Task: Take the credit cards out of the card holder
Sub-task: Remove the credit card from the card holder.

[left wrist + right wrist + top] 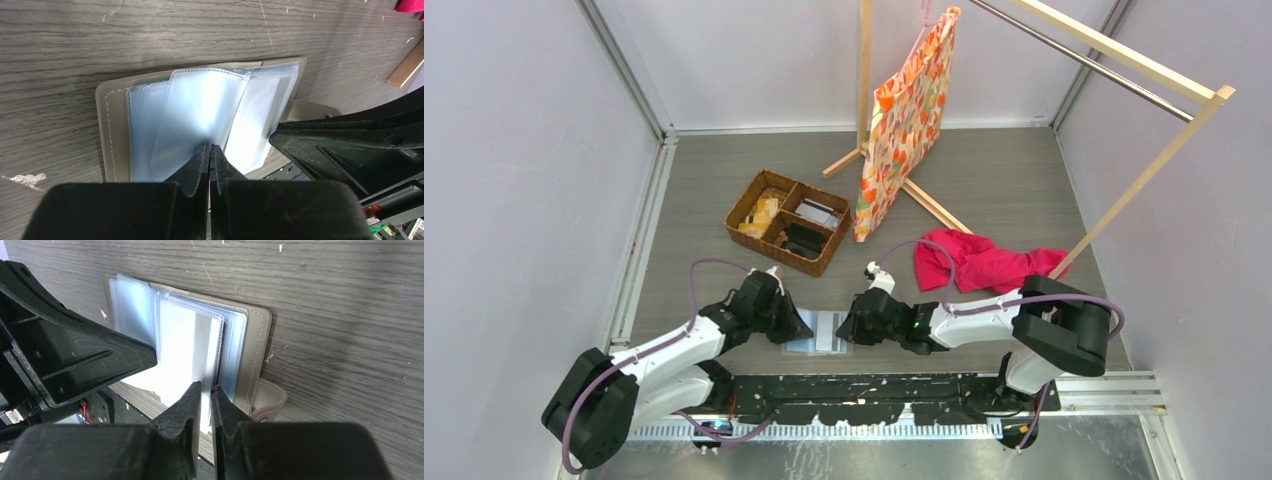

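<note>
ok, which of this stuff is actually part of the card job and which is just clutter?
In the job:
card holder, lying open
white card, seemingly partly out
left hand, shut at a clear sleeve
right hand, pinching the white card

Just lying about:
wicker basket
patterned bag
red cloth
wooden rack

Wicker basket [807,263] sits near floral bag [906,120] and red cloth [980,262].

Card holder [107,125]: matt grey-olive leather-look cover, stitched edge. Inner sleeves [200,105]: clear, glossy, smooth plastic. Credit card [185,355]: smooth, whitish. Table [75,40]: matt grey wood-grain, scratched, white chips. Basket [746,196]: brown woven wicker. Rack [1164,160]: pale bare wood. Cloth [984,262]: red, soft, crumpled.
</note>
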Motion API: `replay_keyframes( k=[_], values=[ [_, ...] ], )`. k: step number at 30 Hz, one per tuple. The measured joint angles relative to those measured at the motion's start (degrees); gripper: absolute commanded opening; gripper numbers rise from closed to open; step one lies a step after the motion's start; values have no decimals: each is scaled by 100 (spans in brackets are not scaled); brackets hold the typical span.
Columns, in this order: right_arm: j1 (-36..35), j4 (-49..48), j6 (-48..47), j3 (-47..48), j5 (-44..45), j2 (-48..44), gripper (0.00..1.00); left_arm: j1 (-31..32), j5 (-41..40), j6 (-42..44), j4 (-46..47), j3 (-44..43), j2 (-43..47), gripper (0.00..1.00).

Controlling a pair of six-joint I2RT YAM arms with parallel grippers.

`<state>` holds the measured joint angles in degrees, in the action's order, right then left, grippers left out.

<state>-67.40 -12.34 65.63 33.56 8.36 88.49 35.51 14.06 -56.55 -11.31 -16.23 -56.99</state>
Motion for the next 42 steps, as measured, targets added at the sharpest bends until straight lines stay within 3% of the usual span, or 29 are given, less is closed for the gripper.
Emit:
replay_keyframes(
  k=[25, 29, 34, 42],
  values=[
    [-190, 164, -197, 302, -15, -369, 16, -2, 57, 7, 164, 46, -33, 1],
    [-205, 168, -271, 407, -81, -369, 16, 0, -85, 66, -160, 46, 240, 1],
    [-219, 144, -358, 678, -221, -188, 16, -2, -348, 186, -984, 9, 879, 8],
    [-229, 7, -494, 1255, -599, 636, 16, 0, -647, 278, -1906, -151, 1375, 14]
  ],
)
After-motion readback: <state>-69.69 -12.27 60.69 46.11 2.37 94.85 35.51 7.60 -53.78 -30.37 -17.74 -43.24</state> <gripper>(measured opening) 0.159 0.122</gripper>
